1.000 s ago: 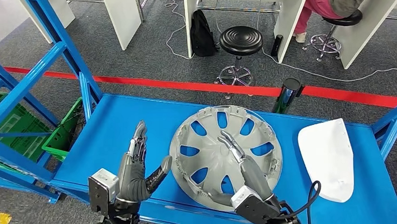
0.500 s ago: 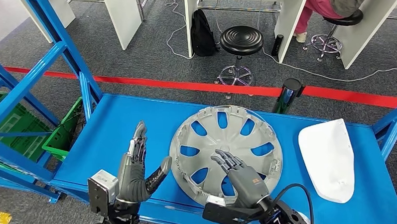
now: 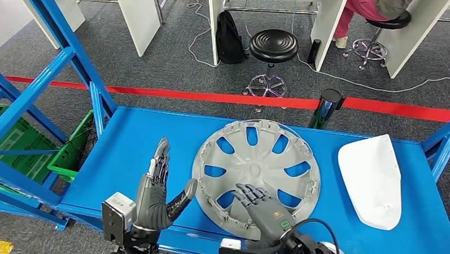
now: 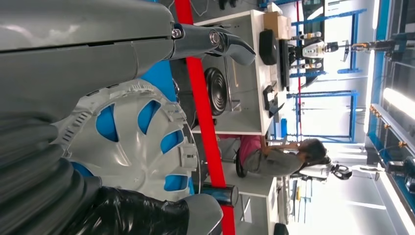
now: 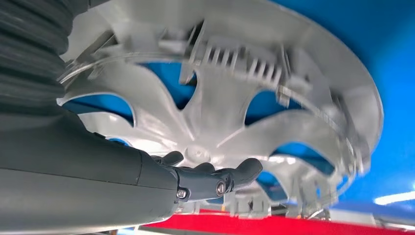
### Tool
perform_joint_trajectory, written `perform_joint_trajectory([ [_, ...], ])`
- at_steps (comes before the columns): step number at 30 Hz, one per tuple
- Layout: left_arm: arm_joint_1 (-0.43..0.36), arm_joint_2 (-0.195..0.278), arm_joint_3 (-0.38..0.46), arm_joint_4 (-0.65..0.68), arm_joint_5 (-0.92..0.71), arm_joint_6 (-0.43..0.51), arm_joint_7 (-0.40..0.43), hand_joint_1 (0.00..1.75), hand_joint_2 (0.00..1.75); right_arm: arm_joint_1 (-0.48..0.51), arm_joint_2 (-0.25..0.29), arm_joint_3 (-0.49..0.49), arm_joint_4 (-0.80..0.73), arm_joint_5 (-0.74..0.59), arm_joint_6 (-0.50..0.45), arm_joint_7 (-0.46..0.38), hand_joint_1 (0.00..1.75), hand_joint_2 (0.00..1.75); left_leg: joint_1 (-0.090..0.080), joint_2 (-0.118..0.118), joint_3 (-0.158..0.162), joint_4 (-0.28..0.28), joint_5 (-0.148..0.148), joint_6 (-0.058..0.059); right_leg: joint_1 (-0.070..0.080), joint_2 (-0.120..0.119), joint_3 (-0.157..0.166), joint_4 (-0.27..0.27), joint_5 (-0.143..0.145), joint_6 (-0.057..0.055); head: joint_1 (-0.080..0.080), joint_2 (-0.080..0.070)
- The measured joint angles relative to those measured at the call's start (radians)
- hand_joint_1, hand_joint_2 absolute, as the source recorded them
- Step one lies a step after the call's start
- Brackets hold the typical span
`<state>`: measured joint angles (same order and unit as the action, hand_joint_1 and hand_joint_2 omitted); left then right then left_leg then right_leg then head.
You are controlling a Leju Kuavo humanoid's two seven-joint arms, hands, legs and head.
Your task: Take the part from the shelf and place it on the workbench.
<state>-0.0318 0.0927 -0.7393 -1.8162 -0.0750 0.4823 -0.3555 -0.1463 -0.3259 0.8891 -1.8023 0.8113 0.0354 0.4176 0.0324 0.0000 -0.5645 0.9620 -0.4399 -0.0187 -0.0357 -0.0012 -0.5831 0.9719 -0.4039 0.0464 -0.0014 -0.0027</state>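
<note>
A grey wheel cover (image 3: 256,160) lies inner side up on the blue shelf board (image 3: 138,138). My left hand (image 3: 157,191) stands open just off the cover's left rim, palm toward it, thumb close to the edge. My right hand (image 3: 263,211) hovers palm down over the cover's near part, fingers spread, holding nothing. In the left wrist view the wheel cover (image 4: 132,142) lies beyond the left hand's straight fingers (image 4: 215,41). In the right wrist view the wheel cover (image 5: 235,98) is close in front of the right hand's fingers (image 5: 210,178); contact cannot be told.
A white curved panel (image 3: 371,178) lies on the board's right side. Blue shelf uprights (image 3: 67,53) rise at the left, with a green crate (image 3: 71,152) below. Beyond the board stand a chrome cylinder (image 3: 326,106), a black stool (image 3: 273,46), white desks and a seated person (image 3: 371,0).
My right hand has turned from edge-on to palm down and come down lower over the cover's near part. The left hand has shifted only slightly.
</note>
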Motion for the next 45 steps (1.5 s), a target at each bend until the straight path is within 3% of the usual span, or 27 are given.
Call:
perform_joint_trajectory([
  [10,-0.002,-0.01,0.0,0.0,0.0,-0.02,0.008,0.0,1.75,-0.021,0.058,0.054,0.124,0.078,0.035,0.01,0.0,1.75,0.0,0.0,0.0,0.0,0.0,0.0,0.0,0.0,0.0,0.0,0.0,0.0,0.001,0.0],
  [14,-0.003,-0.014,-0.001,0.0,0.001,-0.022,0.008,0.0,1.75,-0.031,0.083,0.071,0.17,0.106,0.045,0.01,1.75,1.75,0.0,0.0,0.0,0.0,0.0,0.0,0.0,0.0,0.0,0.0,0.0,0.0,0.0,0.0],
  [24,-0.004,-0.02,-0.001,0.0,-0.001,-0.024,0.013,0.0,1.75,-0.042,0.15,0.101,0.25,0.214,0.031,-0.015,1.75,1.75,0.002,0.01,-0.005,-0.002,-0.018,-0.002,0.002,0.01,0.003,0.0,-0.002,-0.003,0.001,0.0],
  [30,-0.003,-0.021,0.0,0.0,-0.004,-0.022,0.014,0.0,1.75,-0.046,0.174,0.105,0.265,0.247,0.004,-0.02,1.75,1.75,0.004,0.01,-0.004,-0.002,-0.011,-0.002,0.004,0.01,0.004,0.0,0.001,-0.007,-0.001,0.0],
  [38,-0.004,-0.017,0.002,0.0,-0.015,-0.009,0.03,0.0,1.75,-0.007,0.176,0.095,0.261,0.324,-0.206,-0.07,1.75,1.75,0.004,0.008,-0.008,-0.002,-0.001,-0.005,0.004,0.01,0.0,0.001,0.001,-0.007,0.0,0.0],
  [45,-0.005,-0.012,0.003,0.0,-0.014,-0.002,0.036,0.0,1.75,-0.005,0.176,0.076,0.233,0.332,-0.277,-0.086,1.75,1.75,0.003,0.006,-0.002,-0.002,-0.001,-0.005,0.004,0.009,-0.001,0.0,0.001,-0.006,0.0,0.0],
])
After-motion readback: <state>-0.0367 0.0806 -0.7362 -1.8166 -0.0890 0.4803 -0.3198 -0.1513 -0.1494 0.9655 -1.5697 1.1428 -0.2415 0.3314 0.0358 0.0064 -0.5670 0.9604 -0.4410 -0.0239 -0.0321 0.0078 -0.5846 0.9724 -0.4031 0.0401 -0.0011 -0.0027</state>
